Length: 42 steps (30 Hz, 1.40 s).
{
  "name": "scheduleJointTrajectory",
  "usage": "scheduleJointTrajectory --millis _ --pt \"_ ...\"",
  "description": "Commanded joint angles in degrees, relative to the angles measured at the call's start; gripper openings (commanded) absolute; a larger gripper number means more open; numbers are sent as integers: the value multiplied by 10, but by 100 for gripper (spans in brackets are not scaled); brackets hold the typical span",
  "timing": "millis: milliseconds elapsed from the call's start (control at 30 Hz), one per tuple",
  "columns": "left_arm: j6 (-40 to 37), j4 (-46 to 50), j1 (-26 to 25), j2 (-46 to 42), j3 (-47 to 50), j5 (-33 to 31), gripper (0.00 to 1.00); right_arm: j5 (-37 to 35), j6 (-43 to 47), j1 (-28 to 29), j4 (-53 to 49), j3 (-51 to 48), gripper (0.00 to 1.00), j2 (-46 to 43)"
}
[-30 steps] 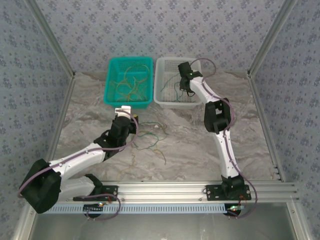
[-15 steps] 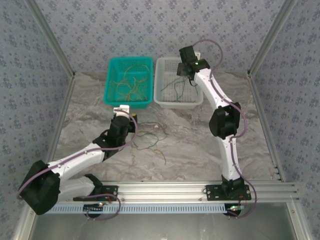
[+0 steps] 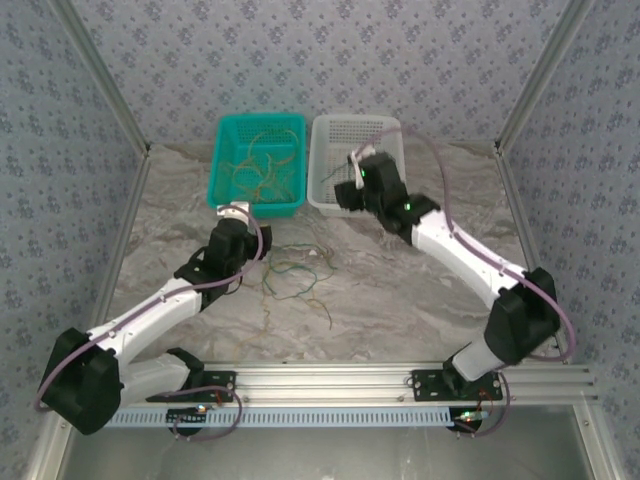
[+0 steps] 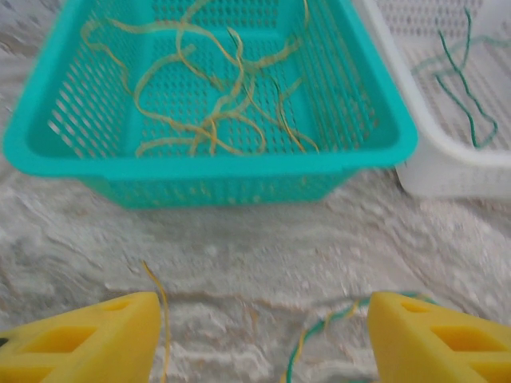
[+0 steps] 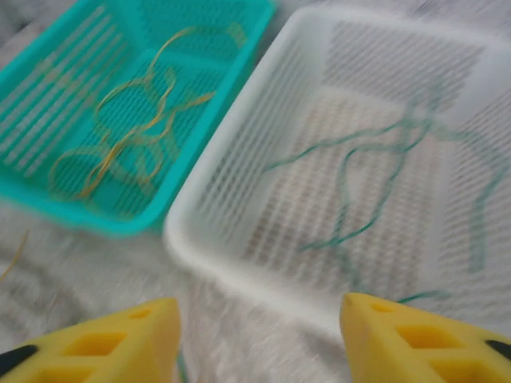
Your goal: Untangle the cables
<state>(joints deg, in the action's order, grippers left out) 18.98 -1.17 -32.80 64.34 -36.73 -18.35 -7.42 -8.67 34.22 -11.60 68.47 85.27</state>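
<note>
Both claws wide apart, gripping nothing: left gripper [image 4: 263, 335], right gripper [image 5: 259, 335]. Tangled cables [image 3: 296, 280] at centre, below teal basket [image 3: 214, 185] and white basket [image 3: 355, 119].

At 11 o'clock the teal basket [image 4: 207, 163] holds yellow-tan cables [image 4: 200, 128]; the white basket [image 4: 447, 175] at 12 holds dark green cables [image 4: 463, 100]. The table [image 3: 400, 290] is marbled grey-white, the walls [image 3: 300, 50] grey-blue with small flowers. The left gripper [image 4: 255, 343] and right gripper [image 5: 259, 335] have yellow fingers [image 4: 88, 339].
</note>
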Motion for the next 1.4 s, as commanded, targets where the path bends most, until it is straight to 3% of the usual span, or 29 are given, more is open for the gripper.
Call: scheduleJointTrajectory --millis 0,33,267,467,633,800,967,1100,1167,1367 --pt "-12 69 -9 16 -11 67 72 75 -4 8 116 -115 51 -17" --pt "-14 79 -12 24 -14 70 78 75 -14 13 117 -138 50 -21" --pt "-11 68 -34 132 -35 152 82 123 -50 33 112 -193 58 33" --pt "11 30 -61 201 -61 125 82 161 -76 39 111 -154 58 125" --pt "33 20 -61 196 -56 64 82 167 -94 41 101 -129 45 177" --pt "24 15 -61 159 -41 -2 82 167 -106 47 91 -116 13 199" --pt "19 1 -59 122 -22 -36 83 116 -133 41 33 -83 0 171" --pt "11 -18 -56 69 -4 -55 84 83 -129 37 -3 -57 0 118" --pt "3 -29 -49 41 5 -57 90 67 -118 37 -11 -47 0 93" --pt "6 -72 27 -52 37 34 92 84 -76 37 -5 -40 0 14"
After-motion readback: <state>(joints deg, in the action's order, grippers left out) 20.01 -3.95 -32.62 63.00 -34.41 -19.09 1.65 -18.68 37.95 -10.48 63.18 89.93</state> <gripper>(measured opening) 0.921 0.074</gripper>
